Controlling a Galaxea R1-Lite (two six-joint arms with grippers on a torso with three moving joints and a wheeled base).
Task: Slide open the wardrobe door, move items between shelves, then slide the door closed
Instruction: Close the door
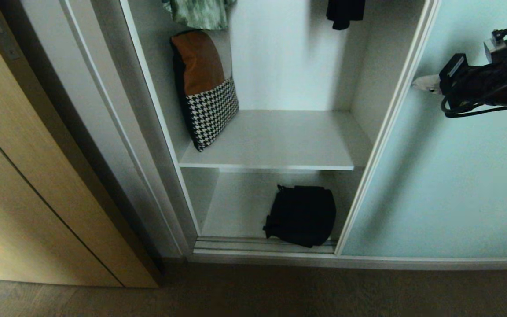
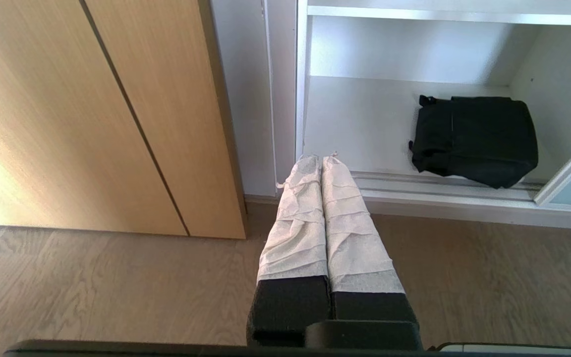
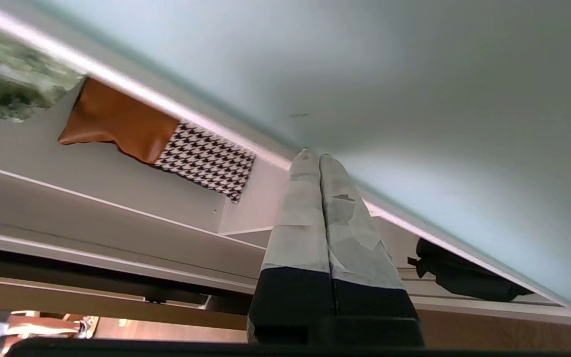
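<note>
**Wardrobe open, right gripper at the sliding door's edge**

Nearest the robot lies the wood-look floor, with the light wood-grain door standing at the left. The left gripper hangs low over that floor, in front of the wardrobe's bottom track, its two cloth-wrapped fingers pressed together on nothing.

Just past the track, the black bag lies on the lower shelf, toward its right side and close to the front edge, near the silver frame of the sliding wardrobe door. That pale aqua panel covers the right half of the wardrobe, leaving the left half open.

Higher up, the right gripper reaches in from the right with its fingers closed together, empty, its tips at the door's framed left edge; whether they touch it cannot be told.

Farther in, the upper shelf carries the brown-and-houndstooth cushion, leaning upright against the left wall. Above it hang a green patterned garment and, to the right, a dark garment.
</note>
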